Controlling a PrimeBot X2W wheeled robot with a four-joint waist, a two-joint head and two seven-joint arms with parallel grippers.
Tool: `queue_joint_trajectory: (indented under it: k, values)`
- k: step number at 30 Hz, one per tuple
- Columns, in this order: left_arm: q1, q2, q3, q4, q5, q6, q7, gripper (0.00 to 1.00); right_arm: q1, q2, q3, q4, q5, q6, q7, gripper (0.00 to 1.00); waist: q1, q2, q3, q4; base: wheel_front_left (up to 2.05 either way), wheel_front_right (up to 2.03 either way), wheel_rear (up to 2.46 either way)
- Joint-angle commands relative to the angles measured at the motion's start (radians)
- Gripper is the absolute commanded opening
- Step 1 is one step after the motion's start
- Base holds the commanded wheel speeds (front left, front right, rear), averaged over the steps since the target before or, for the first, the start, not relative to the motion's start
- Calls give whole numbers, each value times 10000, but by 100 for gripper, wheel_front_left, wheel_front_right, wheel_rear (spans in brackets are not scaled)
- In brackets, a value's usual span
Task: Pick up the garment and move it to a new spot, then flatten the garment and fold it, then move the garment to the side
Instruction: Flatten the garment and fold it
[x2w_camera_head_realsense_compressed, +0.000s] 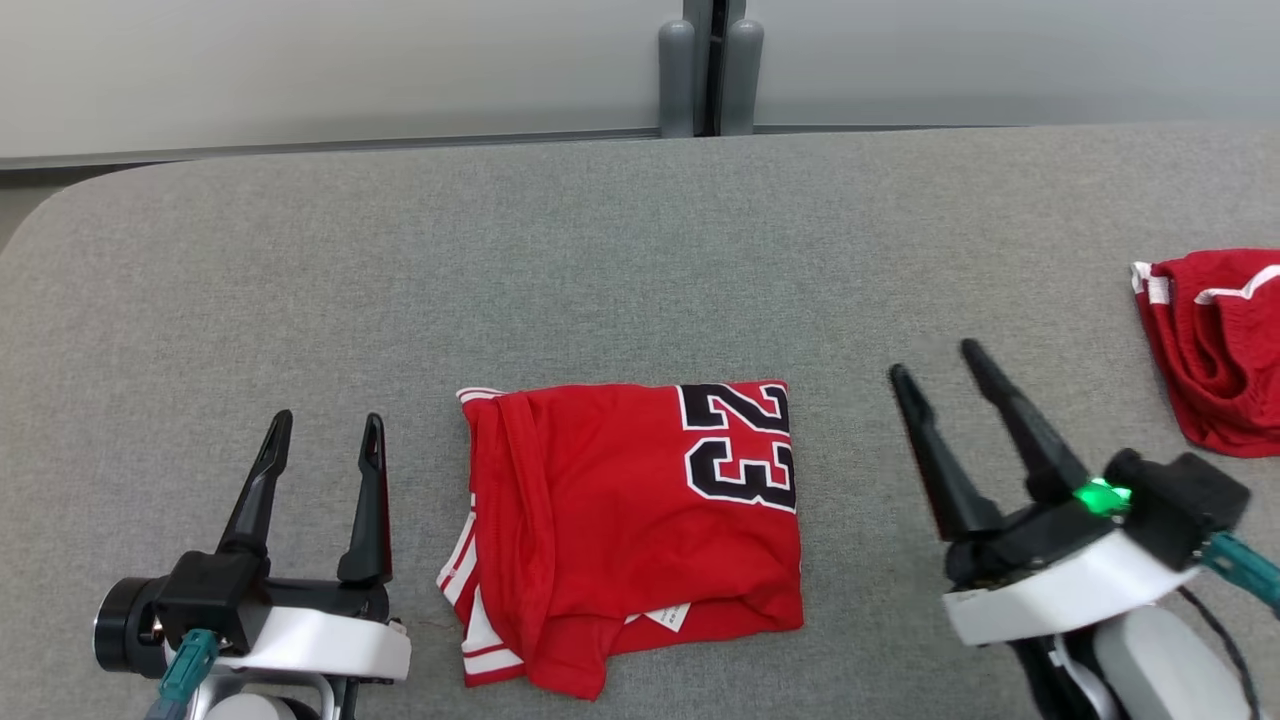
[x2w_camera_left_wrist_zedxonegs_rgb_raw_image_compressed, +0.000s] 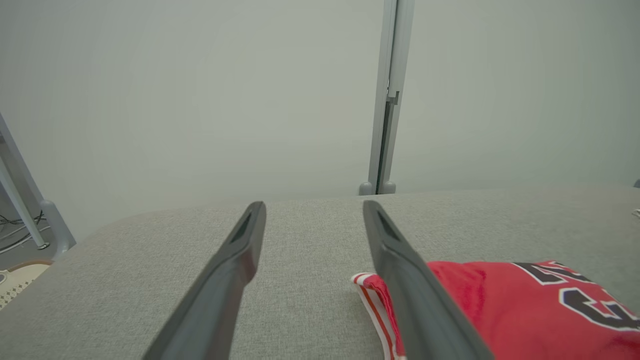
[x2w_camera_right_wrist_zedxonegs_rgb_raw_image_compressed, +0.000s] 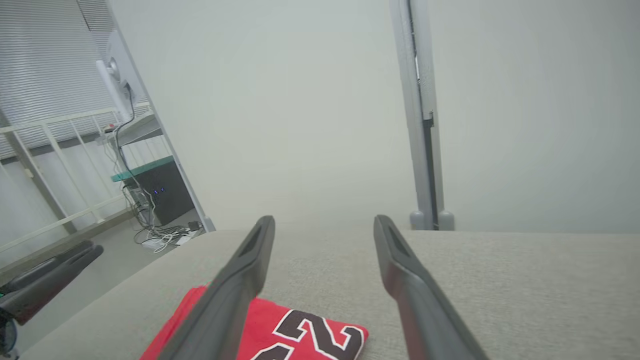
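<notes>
The garment (x2w_camera_head_realsense_compressed: 625, 530) is a red jersey with a black 23, folded into a rough square on the grey table (x2w_camera_head_realsense_compressed: 600, 250) near its front edge. It also shows in the left wrist view as the garment (x2w_camera_left_wrist_zedxonegs_rgb_raw_image_compressed: 525, 310) and in the right wrist view as the garment (x2w_camera_right_wrist_zedxonegs_rgb_raw_image_compressed: 300, 332). My left gripper (x2w_camera_head_realsense_compressed: 325, 438) stands open to the jersey's left, apart from it, nothing between its fingers. My right gripper (x2w_camera_head_realsense_compressed: 937, 362) stands open to the jersey's right, raised and tilted, also empty. In their own wrist views the left gripper (x2w_camera_left_wrist_zedxonegs_rgb_raw_image_compressed: 312, 210) and right gripper (x2w_camera_right_wrist_zedxonegs_rgb_raw_image_compressed: 325, 225) show spread fingers.
A second red garment (x2w_camera_head_realsense_compressed: 1215, 345) with white trim lies crumpled at the table's right edge. A grey post (x2w_camera_head_realsense_compressed: 710, 70) stands behind the far edge against the pale wall. In the right wrist view, a desk with cables (x2w_camera_right_wrist_zedxonegs_rgb_raw_image_compressed: 155, 200) stands beyond the table's left end.
</notes>
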Motion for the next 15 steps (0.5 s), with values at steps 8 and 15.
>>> queue_joint_trajectory:
  k: [8, 15]
  values:
    - [247, 212, 127, 75, -99, 111, 82, 100, 1565, 472, -3255, -615, -1581, 23, 391, 100, 0, 0, -347, -189, 0, 0, 0]
    - [611, 334, 138, 170, -212, 122, 295, 100, 2379, 745, -4150, -1079, -2244, 23, 838, 100, 0, 0, -822, -331, 0, 0, 0]
